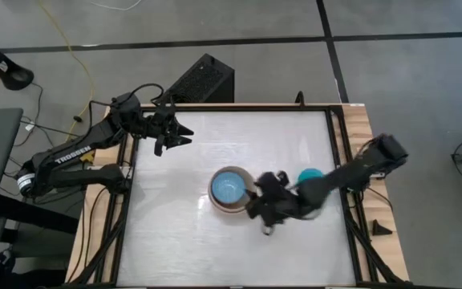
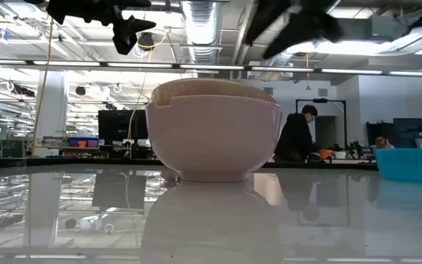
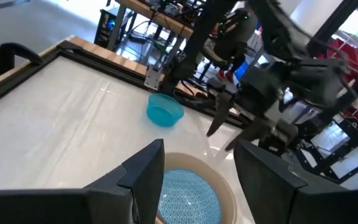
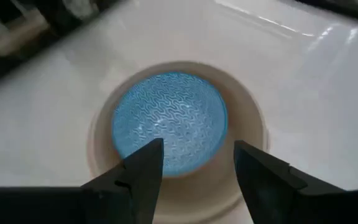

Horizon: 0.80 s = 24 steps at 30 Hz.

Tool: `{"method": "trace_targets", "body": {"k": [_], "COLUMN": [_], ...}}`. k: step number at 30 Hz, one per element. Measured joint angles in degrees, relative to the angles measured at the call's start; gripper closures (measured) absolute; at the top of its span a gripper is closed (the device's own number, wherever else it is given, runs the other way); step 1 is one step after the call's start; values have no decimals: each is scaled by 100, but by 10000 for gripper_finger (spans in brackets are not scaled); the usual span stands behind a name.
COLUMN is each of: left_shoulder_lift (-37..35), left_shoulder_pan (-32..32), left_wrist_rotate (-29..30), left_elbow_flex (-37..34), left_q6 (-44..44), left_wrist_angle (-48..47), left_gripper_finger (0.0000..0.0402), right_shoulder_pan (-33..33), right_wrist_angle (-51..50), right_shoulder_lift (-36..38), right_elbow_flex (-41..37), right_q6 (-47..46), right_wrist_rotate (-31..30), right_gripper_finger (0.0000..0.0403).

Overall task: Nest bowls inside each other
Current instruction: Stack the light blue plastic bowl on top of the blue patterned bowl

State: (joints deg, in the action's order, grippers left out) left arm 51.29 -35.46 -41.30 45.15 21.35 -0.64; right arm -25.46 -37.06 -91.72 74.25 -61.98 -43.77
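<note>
A stack of nested bowls (image 1: 231,193) stands on its base at the table's middle. The low view shows its pale pink outer wall (image 2: 215,143) with a beige rim above it. A light blue bowl (image 4: 169,121) sits innermost. A teal bowl (image 1: 310,173) stands alone to the right, partly behind my right arm. My right gripper (image 1: 257,210) hovers open above the stack's near-right side, pointing down at a slant and touching nothing. My left gripper (image 1: 171,135) waits open in the air over the far left of the table.
The white tabletop (image 1: 175,233) has a raised dark frame and wooden side rails (image 1: 363,128). A black box (image 1: 203,80) stands on the floor beyond the far edge. In the low view, people sit at desks in the room behind the table.
</note>
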Motion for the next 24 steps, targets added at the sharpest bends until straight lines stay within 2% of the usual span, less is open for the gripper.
{"method": "trace_targets", "body": {"k": [6, 9, 12, 16, 19, 24], "left_shoulder_lift": [0, 0, 2, 2, 2, 2], "left_shoulder_pan": [0, 0, 0, 0, 0, 0], "left_wrist_rotate": [0, -3, -34, -44, -43, 4], "left_elbow_flex": [0, 0, 0, 0, 0, 0], "left_q6": [-9, 42, 129, 181, 183, 180], "left_wrist_angle": [4, 7, 6, 6, 7, 8], "left_gripper_finger": [219, 219, 219, 219, 219, 219], "right_shoulder_pan": [-548, -757, -808, -729, -670, -681], "right_wrist_angle": [2616, 3150, 2281, -117, -1765, -2700], "right_shoulder_lift": [1207, 1679, 2131, 2427, 2426, 2400], "right_elbow_flex": [-2328, -3083, -3272, -2878, -2443, -2299], "right_q6": [-822, -989, -1534, -2675, -3197, -3718], "right_wrist_rotate": [-1225, -1533, -1095, -312, 399, 1549], "right_gripper_finger": [181, 181, 181, 181, 182, 182]}}
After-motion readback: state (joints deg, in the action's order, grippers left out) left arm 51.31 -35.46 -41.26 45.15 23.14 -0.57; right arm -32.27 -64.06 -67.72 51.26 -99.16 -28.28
